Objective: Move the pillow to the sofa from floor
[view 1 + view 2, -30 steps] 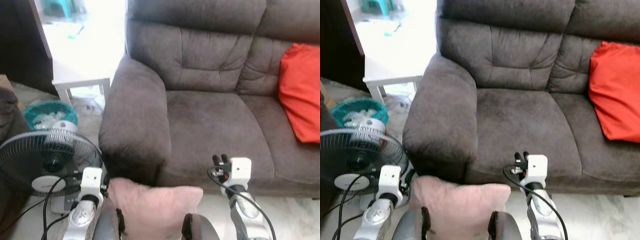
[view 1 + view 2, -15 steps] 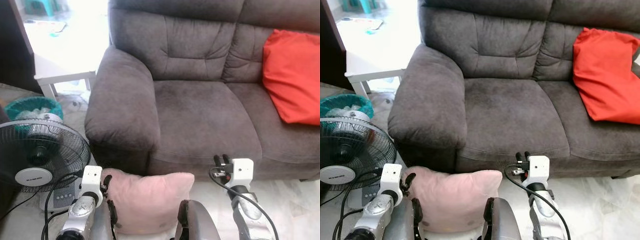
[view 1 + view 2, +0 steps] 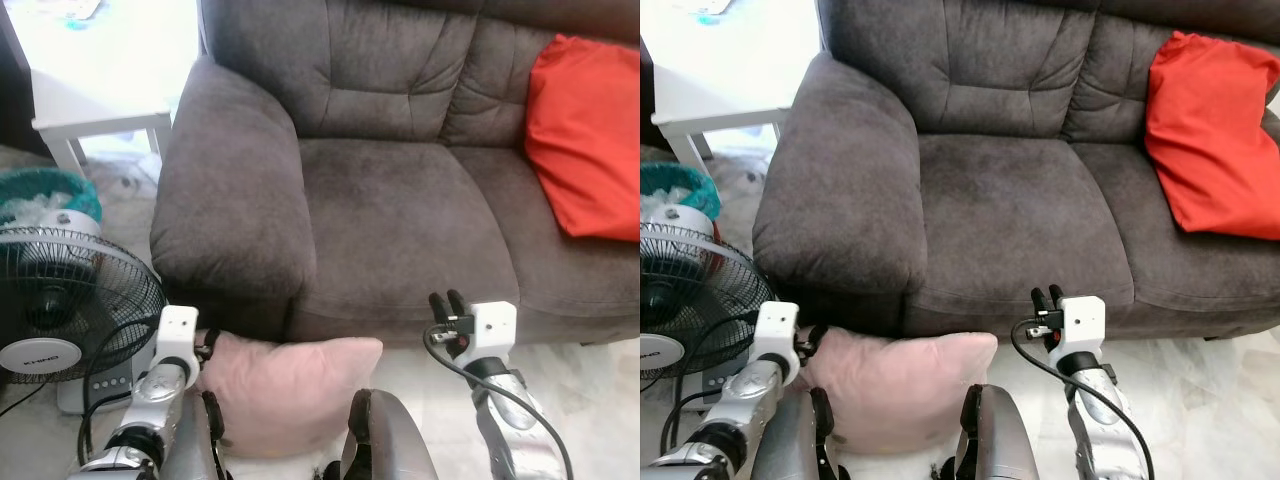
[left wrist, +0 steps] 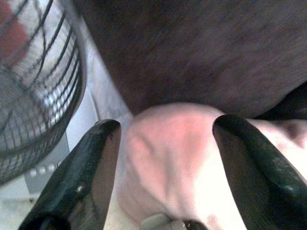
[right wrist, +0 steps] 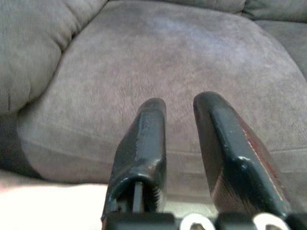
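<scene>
**Pink pillow on the floor, left tool spread at its corner**

Pink pillow [image 3: 283,388] lies on the pale floor [image 3: 1200,390], against the near base of the grey sofa [image 3: 400,200], below its left armrest. Compared with the views of a second ago, the whole scene has slid: the sofa seat now shows more fully and the pillow sits further into view, so the camera has moved, not the objects. The left tool [image 4: 165,143] is open, its fingers spread on either side of the pillow's left corner, not yet closed on it. The right tool [image 5: 180,115] hovers before the seat front, its fingers close together with a narrow gap and holding nothing. The lift appears not yet begun. A red cushion [image 3: 1210,140] occupies the sofa's right end. A standing fan [image 3: 65,310] is at near left; its hub label is too small to read.
</scene>
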